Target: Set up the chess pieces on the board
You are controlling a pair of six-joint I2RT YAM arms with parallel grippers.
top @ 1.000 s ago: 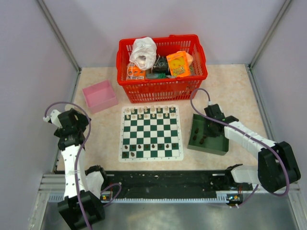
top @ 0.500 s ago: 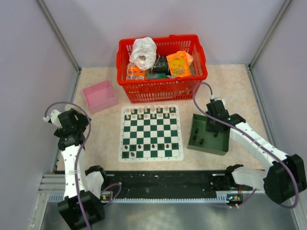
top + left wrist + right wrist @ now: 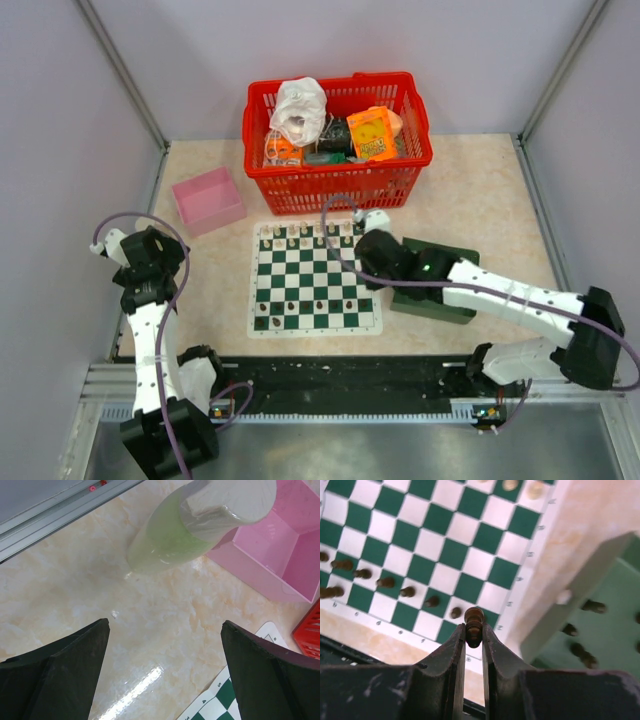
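1. Swinging over from the dark green tray [image 3: 615,635], now on its right, the right end effector [image 3: 474,632] hangs with the board [image 3: 445,545] directly beneath, clenched on one dark chess piece [image 3: 473,619].
2. Placed chess pieces [image 3: 385,582] stand in a row just left of it; lowering off-centre could topple them.
3. The left end effector [image 3: 165,645] is spread, empty.
4. Border markings are too small to read.
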